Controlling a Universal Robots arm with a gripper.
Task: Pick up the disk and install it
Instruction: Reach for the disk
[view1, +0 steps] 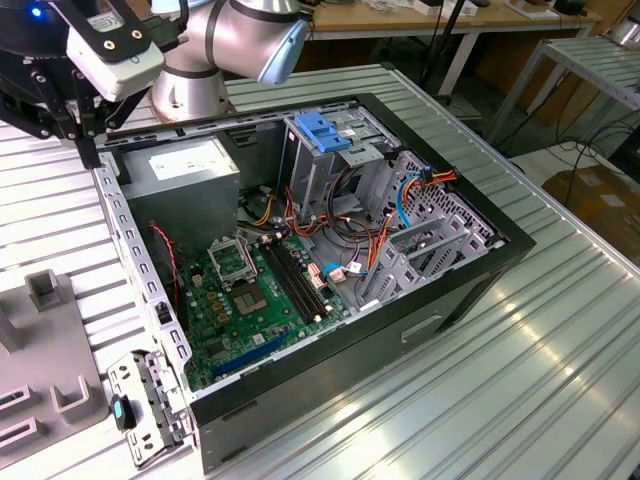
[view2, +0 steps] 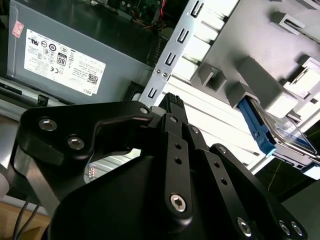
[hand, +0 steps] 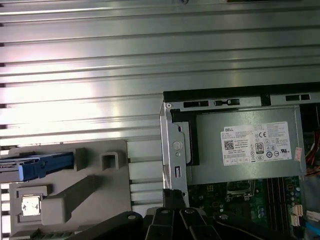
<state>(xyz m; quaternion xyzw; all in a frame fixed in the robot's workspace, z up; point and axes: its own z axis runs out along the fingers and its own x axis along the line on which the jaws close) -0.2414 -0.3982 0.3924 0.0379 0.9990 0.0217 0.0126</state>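
I see the open computer case lying on the ribbed counter, its green motherboard exposed. The arm hangs over its far-left corner.

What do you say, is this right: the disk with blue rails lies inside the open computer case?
Not right. The disk with blue rails lies outside the open computer case, in a grey holder on the table beside it. The first wrist view shows it.

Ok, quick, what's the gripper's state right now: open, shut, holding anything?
Gripper: shut, holding nothing; the disk lies in the grey fixture, apart from it.
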